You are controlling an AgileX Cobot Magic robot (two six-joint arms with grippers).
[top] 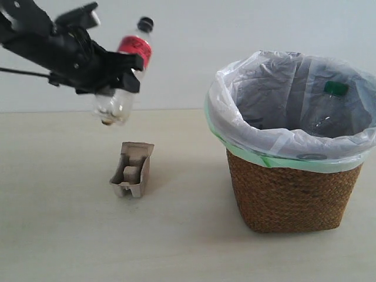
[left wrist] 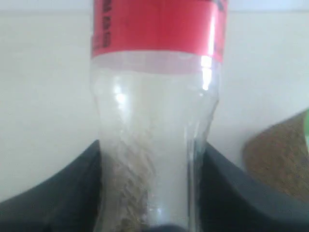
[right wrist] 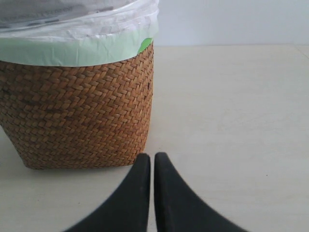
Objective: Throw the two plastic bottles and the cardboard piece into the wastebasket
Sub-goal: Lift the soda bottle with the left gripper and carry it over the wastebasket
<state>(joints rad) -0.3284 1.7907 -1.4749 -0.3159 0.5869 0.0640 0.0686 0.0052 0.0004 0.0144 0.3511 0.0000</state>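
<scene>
Left pincer (top: 124, 73): clamped on the clear lower body of the red-label bottle (top: 134, 50), with a black finger (left wrist: 63, 193) pressed against each side.
Red-label bottle: held up in the air clear of the table (top: 64, 235), slightly tilted, black cap (top: 145, 24) on top and base hanging below the pincer.
Cardboard tray (top: 133, 170): lying on the table below the held bottle, well apart from the wastebasket (top: 292, 197).
Wastebasket: brown wicker, standing on the table off to the right, lined with a white bag (top: 235, 111) that has a green edge.
Green-cap bottle (top: 335, 89): already inside the bag, cap showing near the far rim.
Right pincer (right wrist: 152, 166): fingers pressed together with nothing between them, well above the table in front of the wastebasket.
</scene>
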